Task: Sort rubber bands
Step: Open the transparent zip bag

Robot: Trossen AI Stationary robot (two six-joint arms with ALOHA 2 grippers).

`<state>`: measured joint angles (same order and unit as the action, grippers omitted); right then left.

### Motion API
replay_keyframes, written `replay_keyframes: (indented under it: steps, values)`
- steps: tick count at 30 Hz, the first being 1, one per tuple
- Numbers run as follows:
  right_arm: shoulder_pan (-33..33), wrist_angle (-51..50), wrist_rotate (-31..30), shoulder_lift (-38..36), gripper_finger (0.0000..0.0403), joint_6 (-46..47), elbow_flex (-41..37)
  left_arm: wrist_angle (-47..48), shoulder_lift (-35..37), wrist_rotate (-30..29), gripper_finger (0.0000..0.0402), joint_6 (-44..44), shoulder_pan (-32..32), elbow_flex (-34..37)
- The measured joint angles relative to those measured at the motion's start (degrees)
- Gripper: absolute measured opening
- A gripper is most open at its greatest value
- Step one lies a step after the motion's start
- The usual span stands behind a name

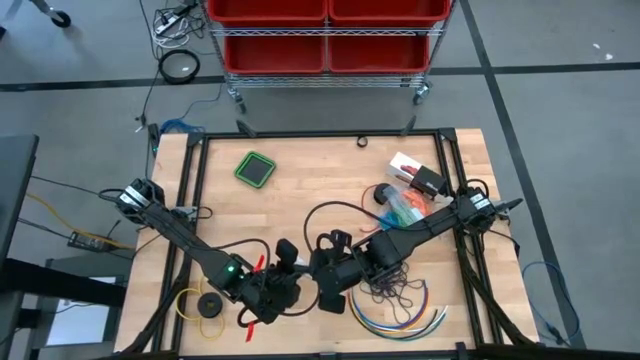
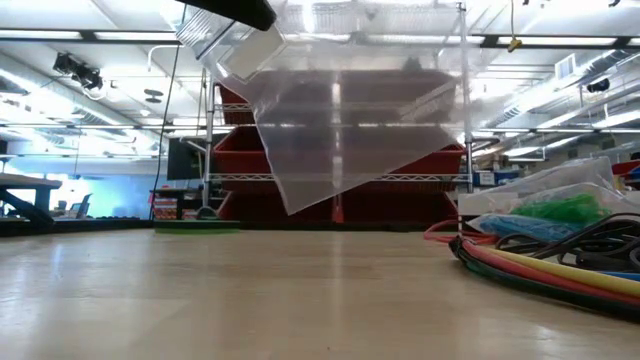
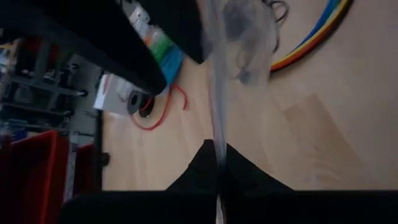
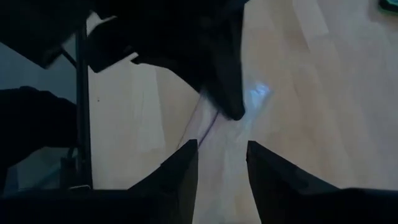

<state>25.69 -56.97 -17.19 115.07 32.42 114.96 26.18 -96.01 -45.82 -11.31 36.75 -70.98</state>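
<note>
Rubber bands in bunches: orange and blue ones [image 1: 402,207] lie heaped at the table's two o'clock; a dark tangle [image 1: 392,290] sprawls at five o'clock; green loops [image 2: 570,209] sit bagged.

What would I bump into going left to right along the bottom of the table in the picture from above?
Yellow ring with a black disc → left gripper → right gripper → dark rubber bands → multicoloured cables.

The wooden table [image 1: 300,190] carries rubber bands [image 1: 405,207], multicoloured cables [image 1: 405,318] and a green square [image 1: 256,168].
</note>
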Motion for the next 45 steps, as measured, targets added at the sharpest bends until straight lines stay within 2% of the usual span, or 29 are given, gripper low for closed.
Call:
replay_keyframes:
  steps: [8,15,40,45]
  values:
    - [0.00,-1.71,-0.28,0.00,0.0124,-0.02,0.02,-1.06,0.00,3.01,0.0003,-0.26,-0.02,0.00]
    - [-0.02,0.93,-0.61,0.00,0.0124,-0.98,0.04,-0.47,0.00,4.94,0.0003,-0.07,-1.50,0.00]
    - [-0.04,-4.44,0.92,0.02,0.0123,0.49,0.07,-4.25,0.00,5.20,0.0004,-0.26,-2.68,0.02]
    - [-0.04,-4.62,1.59,0.02,0.0105,0.61,0.07,-4.75,0.00,3.11,0.0004,-0.27,-2.91,0.02]
